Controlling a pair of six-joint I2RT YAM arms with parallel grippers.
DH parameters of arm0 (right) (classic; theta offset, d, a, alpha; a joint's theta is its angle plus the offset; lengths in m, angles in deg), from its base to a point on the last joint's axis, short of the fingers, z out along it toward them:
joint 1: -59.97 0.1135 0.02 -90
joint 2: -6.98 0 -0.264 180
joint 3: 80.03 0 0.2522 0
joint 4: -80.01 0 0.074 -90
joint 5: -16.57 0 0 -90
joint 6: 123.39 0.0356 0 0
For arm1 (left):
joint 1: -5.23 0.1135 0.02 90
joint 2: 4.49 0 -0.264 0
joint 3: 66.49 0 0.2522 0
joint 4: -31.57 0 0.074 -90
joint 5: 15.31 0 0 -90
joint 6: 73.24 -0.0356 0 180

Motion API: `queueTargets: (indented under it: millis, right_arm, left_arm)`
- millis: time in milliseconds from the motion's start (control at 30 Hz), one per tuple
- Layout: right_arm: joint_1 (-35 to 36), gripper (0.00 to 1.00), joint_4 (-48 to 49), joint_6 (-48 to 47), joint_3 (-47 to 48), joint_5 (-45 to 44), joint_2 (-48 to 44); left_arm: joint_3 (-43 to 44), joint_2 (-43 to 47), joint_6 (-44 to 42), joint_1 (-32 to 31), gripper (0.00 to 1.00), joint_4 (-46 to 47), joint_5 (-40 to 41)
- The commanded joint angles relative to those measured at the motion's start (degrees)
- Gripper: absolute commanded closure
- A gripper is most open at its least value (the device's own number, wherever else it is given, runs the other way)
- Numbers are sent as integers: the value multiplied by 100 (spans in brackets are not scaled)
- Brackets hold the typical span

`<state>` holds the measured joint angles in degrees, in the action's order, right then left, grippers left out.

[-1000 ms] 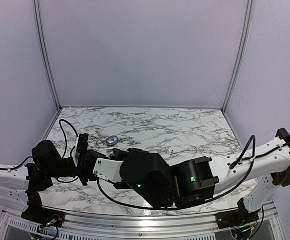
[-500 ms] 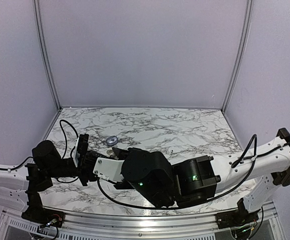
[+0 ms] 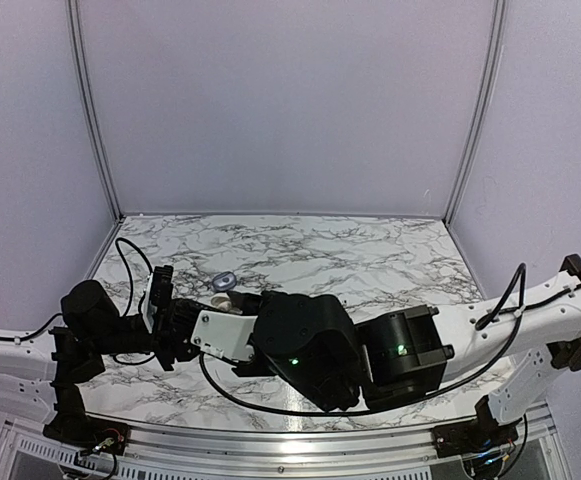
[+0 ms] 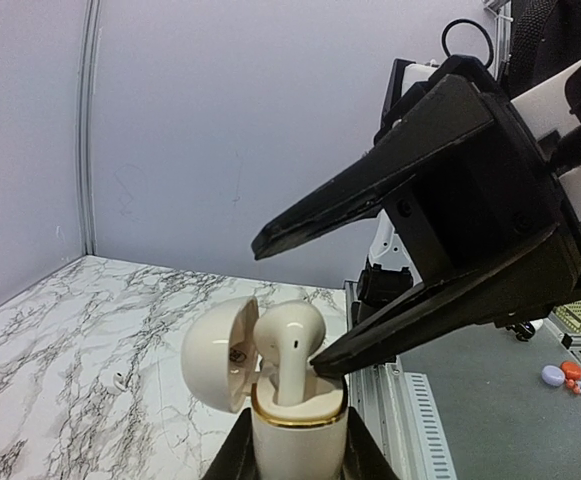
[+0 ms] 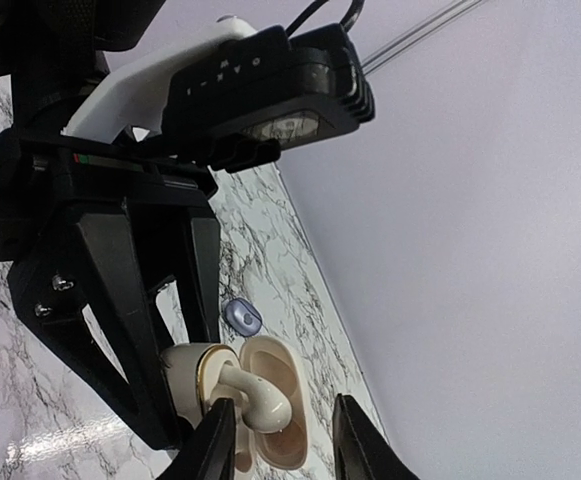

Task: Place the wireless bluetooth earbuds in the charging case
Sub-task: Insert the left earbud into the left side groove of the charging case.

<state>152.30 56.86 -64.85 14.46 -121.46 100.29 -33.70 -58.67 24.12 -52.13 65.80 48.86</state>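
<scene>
Over the marble desk, the right pincer stands spread, pinching nothing. The left pincer is pressed together on the charging case, holding it upright with its lid open. The earbud stands stem-down in the case's well, long axis upright, between the right pincer's fingers, the lower one just beside its head. Seating it likely needs a push straight down.

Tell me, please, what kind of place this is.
Probably a robot test booth in a laboratory. A marble-patterned tabletop is enclosed by plain pale walls between metal posts, and a left arm and a right arm are mounted at its near edge.
</scene>
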Motion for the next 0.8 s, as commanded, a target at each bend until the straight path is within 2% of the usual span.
queueTargets:
  millis: [0,233,767]
  right_arm:
    - [8,65,-265,111,-74,291,-148]
    - [41,66,-267,180,-252,610,-345]
    - [-3,70,-207,449,-292,595,-635]
  left_arm:
    - [94,142,47,15,100,593,-47]
    - [84,126,48,15,100,613,-31]
    - [75,73,79,15,100,686,-110]
